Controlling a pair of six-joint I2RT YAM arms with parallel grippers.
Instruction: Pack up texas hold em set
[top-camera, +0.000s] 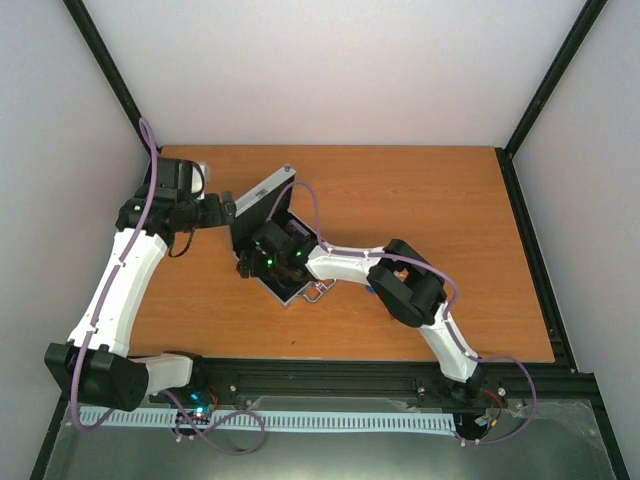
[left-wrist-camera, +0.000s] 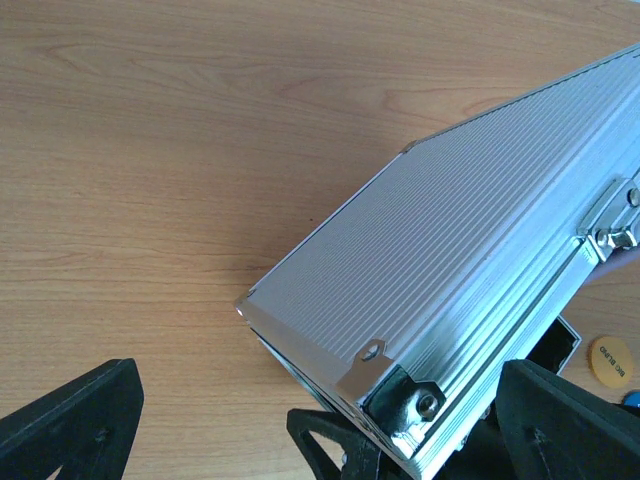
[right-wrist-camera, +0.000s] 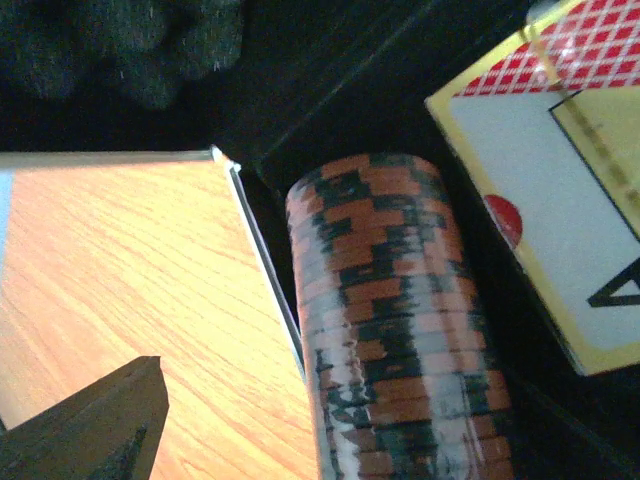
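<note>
The silver aluminium case (top-camera: 262, 195) stands open at the table's left middle, its ribbed lid raised. In the left wrist view the lid (left-wrist-camera: 470, 230) fills the right half, and its near corner sits between the wide-apart fingers (left-wrist-camera: 70, 420) of my left gripper (left-wrist-camera: 320, 445), which is open. My right gripper (top-camera: 265, 255) reaches into the black-lined base. Its view shows a red, black and white chip stack (right-wrist-camera: 400, 330) lying in a slot beside the red card deck (right-wrist-camera: 560, 190). Only one finger (right-wrist-camera: 90, 430) shows, far left over the table. An orange disc (left-wrist-camera: 610, 358) lies beside the case.
The case's metal handle (top-camera: 318, 291) points toward the near edge. The wooden table (top-camera: 420, 200) stretches right and back. Black frame posts stand at the table's corners. A bit of blue (left-wrist-camera: 632, 398) shows by the orange disc.
</note>
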